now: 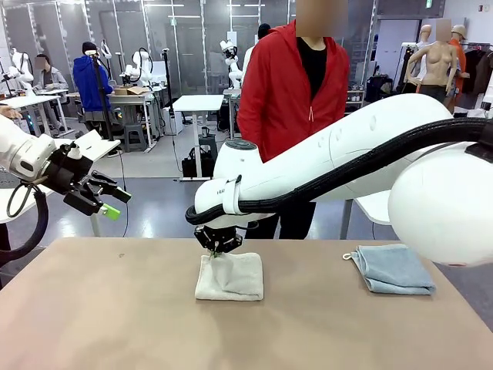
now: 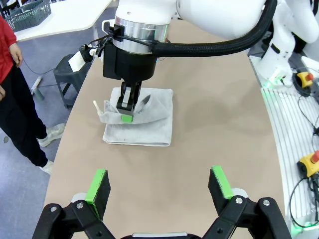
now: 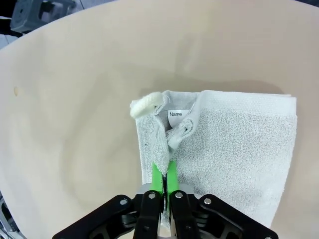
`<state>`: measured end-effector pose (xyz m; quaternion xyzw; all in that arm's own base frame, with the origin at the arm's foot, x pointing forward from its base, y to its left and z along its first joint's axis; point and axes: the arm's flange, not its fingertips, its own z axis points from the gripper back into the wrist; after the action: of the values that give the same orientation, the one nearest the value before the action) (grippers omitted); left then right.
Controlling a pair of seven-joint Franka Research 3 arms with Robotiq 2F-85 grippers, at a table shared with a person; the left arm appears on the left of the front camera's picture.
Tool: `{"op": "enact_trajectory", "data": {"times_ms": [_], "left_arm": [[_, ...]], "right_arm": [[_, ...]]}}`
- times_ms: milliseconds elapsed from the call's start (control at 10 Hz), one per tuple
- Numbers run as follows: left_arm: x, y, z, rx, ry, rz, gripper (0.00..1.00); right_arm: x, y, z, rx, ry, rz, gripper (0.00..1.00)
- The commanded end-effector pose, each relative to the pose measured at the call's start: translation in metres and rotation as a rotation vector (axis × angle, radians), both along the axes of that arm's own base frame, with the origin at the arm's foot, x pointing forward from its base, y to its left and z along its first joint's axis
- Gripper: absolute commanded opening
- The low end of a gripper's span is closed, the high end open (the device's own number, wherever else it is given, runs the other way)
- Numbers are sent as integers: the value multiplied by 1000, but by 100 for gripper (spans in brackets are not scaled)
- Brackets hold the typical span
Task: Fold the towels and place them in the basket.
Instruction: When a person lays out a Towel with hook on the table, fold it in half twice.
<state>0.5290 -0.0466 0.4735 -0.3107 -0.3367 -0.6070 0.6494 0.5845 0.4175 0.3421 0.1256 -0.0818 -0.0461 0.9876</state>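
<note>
The right arm (image 1: pixel 339 162) is reaching across the table (image 1: pixel 115 324), right over the cream towel (image 1: pixel 229 277), which is lying folded mid-table on the person's side. The right gripper (image 1: pixel 219 248) is pinching that towel's far edge, pads clenched tight on a lifted bit of cloth beside the little label. The fold's long axis is running away from the fingers, so I'd guess the next pull is going straight back along it. The blue-grey towel (image 1: pixel 393 270) is sitting folded well off to the cream one's right. The left gripper (image 1: pixel 106 199) is hovering released, up and to the cream towel's left, holding nothing.
</note>
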Motion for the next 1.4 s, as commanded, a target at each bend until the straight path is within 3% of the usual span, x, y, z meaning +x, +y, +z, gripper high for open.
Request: {"op": "enact_trajectory", "data": {"times_ms": [0, 400, 500, 900, 1000, 1100, 1200, 1300], "left_arm": [[0, 0, 1, 0, 0, 2, 100], [0, 0, 1, 0, 0, 2, 100], [0, 0, 1, 0, 0, 2, 100], [0, 0, 1, 0, 0, 2, 100], [0, 0, 1, 0, 0, 2, 100], [0, 0, 1, 0, 0, 2, 100], [0, 0, 1, 0, 0, 2, 100], [0, 0, 1, 0, 0, 2, 100]], "right_arm": [[3, 2, 1, 12, 0, 21, 0], [6, 2, -9, 26, -24, 17, 0], [5, 3, -9, 29, -37, 24, 14], [2, 6, -6, 61, -68, 18, 53], [-1, 8, -4, 67, -71, 22, 48], [-7, 8, -1, 68, -68, 34, 73], [-14, 5, 6, 76, -65, 56, 68], [-24, -2, 14, 81, -41, 70, 93]]}}
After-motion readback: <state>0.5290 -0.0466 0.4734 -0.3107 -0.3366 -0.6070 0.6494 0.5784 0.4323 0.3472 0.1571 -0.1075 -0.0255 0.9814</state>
